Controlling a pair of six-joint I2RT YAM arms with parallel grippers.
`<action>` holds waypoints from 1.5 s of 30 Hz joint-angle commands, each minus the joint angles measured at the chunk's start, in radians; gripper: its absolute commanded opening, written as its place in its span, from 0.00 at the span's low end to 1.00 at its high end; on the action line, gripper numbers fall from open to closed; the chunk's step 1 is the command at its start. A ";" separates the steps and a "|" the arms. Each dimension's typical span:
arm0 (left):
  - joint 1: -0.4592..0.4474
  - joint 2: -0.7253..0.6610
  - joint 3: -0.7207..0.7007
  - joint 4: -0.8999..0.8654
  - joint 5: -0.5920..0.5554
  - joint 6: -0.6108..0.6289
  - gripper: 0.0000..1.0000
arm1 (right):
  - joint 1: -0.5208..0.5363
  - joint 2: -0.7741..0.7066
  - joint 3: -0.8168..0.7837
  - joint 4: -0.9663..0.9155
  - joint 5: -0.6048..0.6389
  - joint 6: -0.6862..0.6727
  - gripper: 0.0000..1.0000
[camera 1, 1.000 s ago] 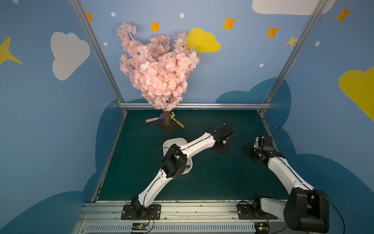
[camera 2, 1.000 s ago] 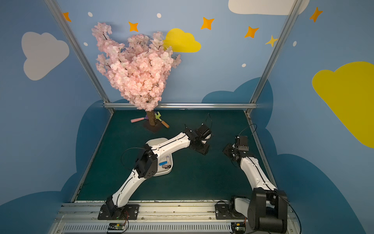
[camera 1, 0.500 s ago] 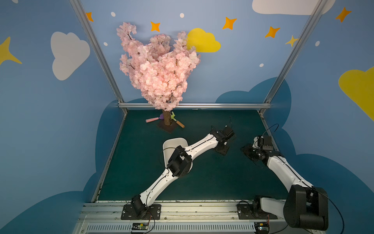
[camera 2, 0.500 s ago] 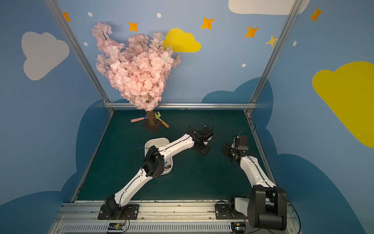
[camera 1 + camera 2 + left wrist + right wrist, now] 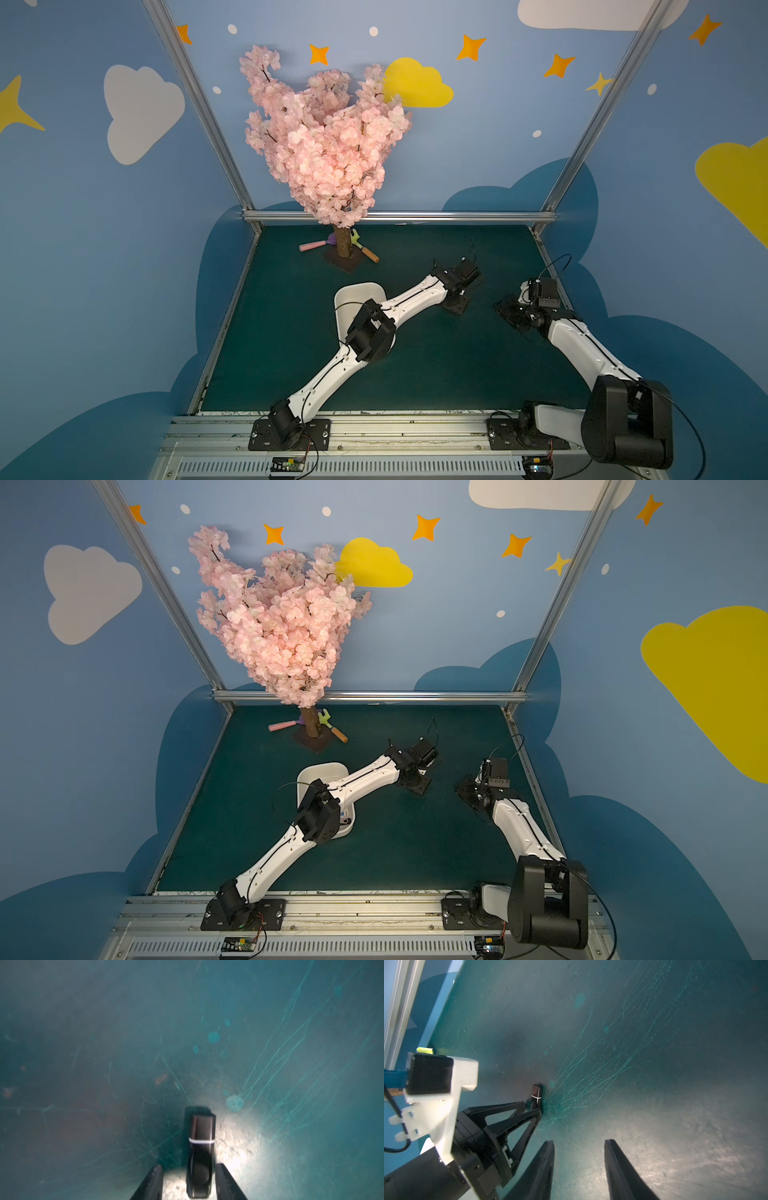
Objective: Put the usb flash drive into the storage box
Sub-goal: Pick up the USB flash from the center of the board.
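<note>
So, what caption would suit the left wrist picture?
The left gripper, open, straddles the black, white-banded usb flash drive lying on the scratched green mat.

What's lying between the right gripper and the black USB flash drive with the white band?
Only bare, scratched green mat, as the right wrist view shows; the left gripper straddles the flash drive.
</note>
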 commanded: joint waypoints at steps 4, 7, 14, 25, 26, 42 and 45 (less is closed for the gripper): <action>-0.026 0.063 0.026 0.010 -0.082 0.024 0.43 | -0.004 0.017 0.012 0.016 -0.017 -0.007 0.44; -0.036 0.077 0.027 0.003 -0.101 0.031 0.42 | -0.004 0.023 0.013 0.017 -0.023 -0.007 0.44; -0.059 0.100 0.026 -0.017 -0.138 0.036 0.37 | -0.005 0.029 0.014 0.020 -0.029 -0.005 0.44; -0.068 0.105 0.026 -0.023 -0.164 0.038 0.26 | -0.006 0.038 0.011 0.030 -0.049 -0.003 0.44; -0.069 0.103 0.027 -0.023 -0.170 0.038 0.25 | -0.007 0.042 0.012 0.030 -0.052 -0.002 0.44; -0.071 -0.123 0.024 -0.043 -0.182 0.033 0.16 | -0.007 0.055 0.012 0.032 -0.054 -0.004 0.44; -0.071 -0.214 -0.014 -0.084 -0.201 0.013 0.15 | -0.006 0.057 0.014 0.031 -0.056 -0.006 0.44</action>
